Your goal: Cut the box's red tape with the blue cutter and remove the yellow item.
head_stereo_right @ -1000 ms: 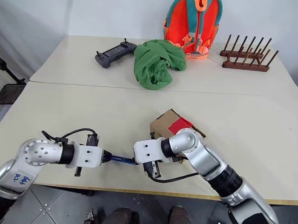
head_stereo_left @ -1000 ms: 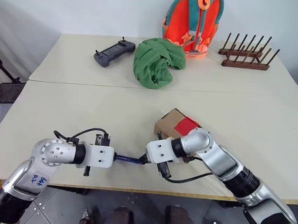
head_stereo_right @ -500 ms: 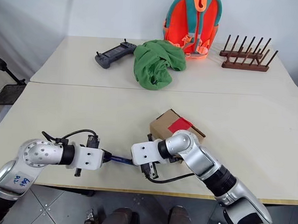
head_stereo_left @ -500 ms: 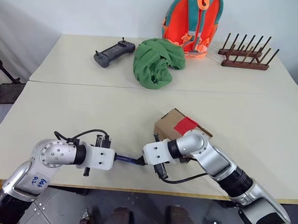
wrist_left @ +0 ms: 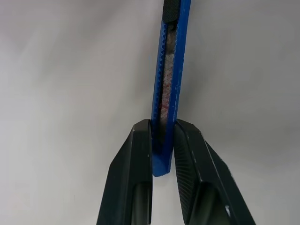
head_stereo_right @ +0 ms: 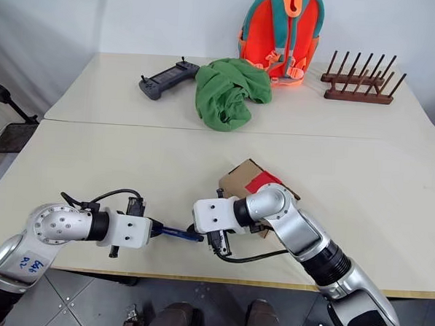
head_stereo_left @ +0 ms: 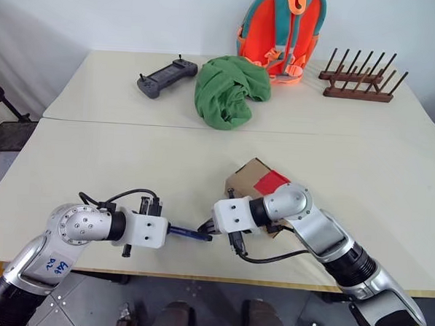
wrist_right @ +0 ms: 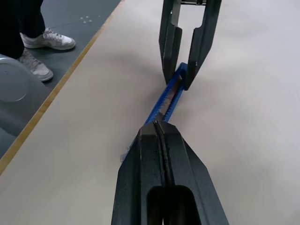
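The slim blue cutter [head_stereo_left: 188, 233] hangs just above the table's front part, between my two hands. My left gripper [wrist_left: 163, 136] is shut on the cutter's [wrist_left: 168, 84] rear end, one black finger [wrist_left: 140, 154] on each side. My right gripper [wrist_right: 160, 126] is shut, and its joined tips rest on the cutter's [wrist_right: 168, 98] other end; I cannot tell if they pinch it. Behind my right wrist stands the brown box [head_stereo_left: 247, 177], with the red tape [head_stereo_left: 272, 183] on top. The yellow item is hidden.
At the back of the table lie a green cloth [head_stereo_left: 228, 90], a dark game controller [head_stereo_left: 161, 76], an orange backpack [head_stereo_left: 283, 31] and a wooden rack [head_stereo_left: 360, 79]. The table's front edge [head_stereo_left: 197, 277] runs just below my hands. A person's shoes [wrist_right: 47, 40] stand on the floor beside it.
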You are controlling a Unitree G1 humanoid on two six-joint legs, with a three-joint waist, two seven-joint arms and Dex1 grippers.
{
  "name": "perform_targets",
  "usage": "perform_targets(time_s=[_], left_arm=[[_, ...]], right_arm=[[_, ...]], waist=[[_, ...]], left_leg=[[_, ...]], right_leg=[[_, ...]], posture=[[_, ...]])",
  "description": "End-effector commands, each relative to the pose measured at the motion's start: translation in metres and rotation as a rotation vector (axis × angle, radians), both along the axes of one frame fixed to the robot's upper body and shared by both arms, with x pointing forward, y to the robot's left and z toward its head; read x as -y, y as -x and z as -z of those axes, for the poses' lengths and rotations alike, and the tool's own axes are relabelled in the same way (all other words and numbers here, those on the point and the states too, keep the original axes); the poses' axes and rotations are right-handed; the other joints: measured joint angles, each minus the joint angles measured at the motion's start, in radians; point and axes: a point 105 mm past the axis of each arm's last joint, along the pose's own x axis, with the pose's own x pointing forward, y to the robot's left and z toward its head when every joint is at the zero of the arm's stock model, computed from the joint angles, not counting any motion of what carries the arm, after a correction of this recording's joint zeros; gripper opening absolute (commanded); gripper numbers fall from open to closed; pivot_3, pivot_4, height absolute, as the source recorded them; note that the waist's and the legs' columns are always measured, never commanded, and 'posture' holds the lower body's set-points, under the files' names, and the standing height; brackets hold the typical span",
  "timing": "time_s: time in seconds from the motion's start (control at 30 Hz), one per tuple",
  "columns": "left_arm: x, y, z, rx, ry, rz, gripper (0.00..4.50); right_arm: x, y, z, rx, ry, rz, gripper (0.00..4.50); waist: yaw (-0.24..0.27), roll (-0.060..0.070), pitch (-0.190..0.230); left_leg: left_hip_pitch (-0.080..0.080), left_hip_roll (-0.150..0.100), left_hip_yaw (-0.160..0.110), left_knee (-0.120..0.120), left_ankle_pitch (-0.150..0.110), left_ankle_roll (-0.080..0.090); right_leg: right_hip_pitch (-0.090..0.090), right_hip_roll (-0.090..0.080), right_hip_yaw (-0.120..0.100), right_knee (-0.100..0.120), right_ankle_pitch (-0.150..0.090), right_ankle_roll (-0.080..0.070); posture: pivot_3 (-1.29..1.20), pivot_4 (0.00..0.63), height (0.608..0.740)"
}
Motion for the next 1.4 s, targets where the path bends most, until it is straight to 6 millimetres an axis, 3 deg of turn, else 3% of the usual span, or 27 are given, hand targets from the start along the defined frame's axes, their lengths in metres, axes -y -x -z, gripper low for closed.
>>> perform_targets(time_s=[0.03, 0.77, 0.93, 1.17, 1.4], left_arm=[[-0.007, 0.023, 0.047, -0.212, -0.066, -0.022, 0.56], [-0.006, 0.022, 0.044, -0.207, -0.055, -0.032, 0.56], [-0.006, 0.022, 0.044, -0.205, -0.054, -0.032, 0.56], [-0.006, 0.022, 0.044, -0.203, -0.057, -0.034, 0.56], [-0.005, 0.02, 0.044, -0.201, -0.051, -0.034, 0.56]], right_arm=[[-0.001, 0.005, 0.0, 0.013, 0.01, -0.037, 0.03], [-0.011, -0.006, 0.028, 0.036, 0.066, -0.04, 0.03], [-0.022, -0.008, 0.023, 0.049, 0.022, -0.05, 0.03], [-0.026, 0.0, -0.012, 0.063, -0.078, -0.089, 0.03], [-0.017, -0.004, -0.008, 0.072, -0.045, -0.067, 0.03]], waist=[[0.0, 0.0, 0.0], [-0.003, 0.001, 0.0], [-0.004, 0.001, -0.001], [-0.002, 0.001, 0.0], [0.0, 0.001, 0.0]], left_leg=[[0.0, 0.0, 0.0, 0.0, 0.0, 0.0], [0.001, 0.0, 0.0, 0.0, 0.0, 0.0], [0.001, 0.001, 0.0, 0.0, 0.001, -0.001], [0.0, 0.0, 0.0, -0.001, 0.001, -0.001], [0.0, 0.0, -0.001, -0.002, 0.001, -0.001]], right_leg=[[0.0, 0.0, 0.0, 0.0, 0.0, 0.0], [0.0, 0.0, 0.0, 0.0, 0.0, 0.0], [0.0, 0.0, 0.0, 0.0, 0.0, -0.001], [0.0, -0.001, 0.0, 0.0, 0.0, -0.001], [0.0, -0.001, 0.0, -0.001, 0.0, -0.001]], posture=[[0.0, 0.15, 0.74], [0.0, 0.15, 0.74], [0.0, 0.15, 0.74], [0.0, 0.15, 0.74], [0.0, 0.15, 0.74]])
